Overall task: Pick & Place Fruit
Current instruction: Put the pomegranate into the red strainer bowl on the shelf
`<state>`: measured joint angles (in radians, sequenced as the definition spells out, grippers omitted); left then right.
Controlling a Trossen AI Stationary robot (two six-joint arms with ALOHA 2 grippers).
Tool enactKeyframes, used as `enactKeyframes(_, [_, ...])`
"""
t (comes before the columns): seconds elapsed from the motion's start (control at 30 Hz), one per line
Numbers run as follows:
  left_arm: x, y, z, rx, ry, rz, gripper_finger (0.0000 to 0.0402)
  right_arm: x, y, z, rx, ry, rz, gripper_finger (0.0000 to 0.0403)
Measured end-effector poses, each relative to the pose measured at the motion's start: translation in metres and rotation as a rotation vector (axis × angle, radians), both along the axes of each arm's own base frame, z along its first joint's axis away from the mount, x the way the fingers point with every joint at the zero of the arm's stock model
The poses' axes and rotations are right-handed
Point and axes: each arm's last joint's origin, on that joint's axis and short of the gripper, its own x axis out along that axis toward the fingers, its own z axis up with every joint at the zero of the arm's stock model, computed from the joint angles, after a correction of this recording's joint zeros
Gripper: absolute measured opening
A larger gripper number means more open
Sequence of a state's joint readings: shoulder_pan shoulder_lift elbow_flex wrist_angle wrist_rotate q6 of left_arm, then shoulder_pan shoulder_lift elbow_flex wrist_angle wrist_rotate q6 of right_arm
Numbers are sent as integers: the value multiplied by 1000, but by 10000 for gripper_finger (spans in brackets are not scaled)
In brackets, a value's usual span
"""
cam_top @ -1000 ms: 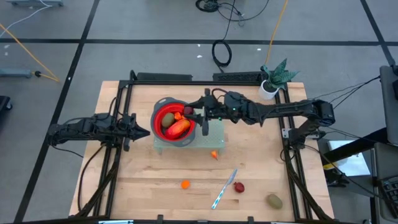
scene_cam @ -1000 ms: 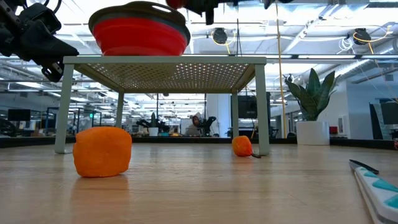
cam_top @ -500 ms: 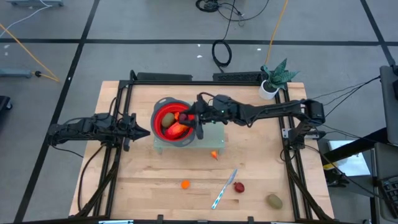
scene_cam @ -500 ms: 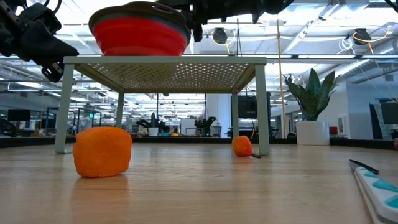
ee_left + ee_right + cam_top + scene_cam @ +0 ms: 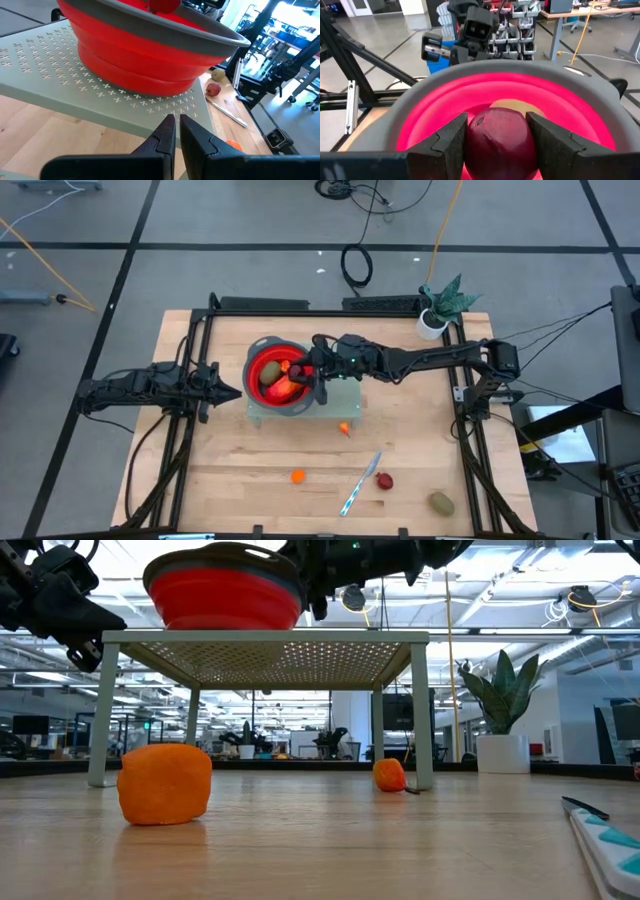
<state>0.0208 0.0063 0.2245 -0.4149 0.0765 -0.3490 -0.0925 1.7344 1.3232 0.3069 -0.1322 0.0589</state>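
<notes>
Since a second ago: my right gripper (image 5: 496,145) has come down and still sits over the bowl's interior.

Item 1: dark red fruit (image 5: 495,134), clamped between my right fingers (image 5: 451,142), held just above the red bowl (image 5: 258,358).

Item 2: bowl contents, high view: olive-brown fruit (image 5: 267,374) at 9 o'clock, orange-red fruit (image 5: 287,389) at 6 o'clock.

Item 3: bowl stands on a pale green perforated stand (image 5: 345,405).

Item 4: loose fruit on the wooden table (image 5: 230,480): small orange piece (image 5: 344,428) at the stand's 5 o'clock, orange ball (image 5: 298,476) nearer the front edge, red fruit (image 5: 385,481) beside the knife (image 5: 360,484), olive-brown fruit (image 5: 441,503) at the table's 5 o'clock corner.

Item 5: my left gripper (image 5: 174,125), fingers pressed together and empty, waiting at the bowl's 9 o'clock.
</notes>
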Motion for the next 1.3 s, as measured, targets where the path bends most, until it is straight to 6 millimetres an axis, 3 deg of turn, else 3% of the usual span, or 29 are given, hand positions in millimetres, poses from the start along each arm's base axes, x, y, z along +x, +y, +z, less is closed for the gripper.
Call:
enactKeyframes(0.7, [0,0,0,1,0,0,24,-1,-10,4,-3,-32,-27,245])
enactKeyframes(0.83, [0,0,0,1,0,0,24,-3,-8,15,-13,-97,-19,246])
enactKeyframes(1.03, [0,0,0,1,0,0,24,-16,9,38,-59,-152,27,231])
enactKeyframes(1.3, [0,0,0,0,0,-2,24,-43,51,61,-109,-106,144,185])
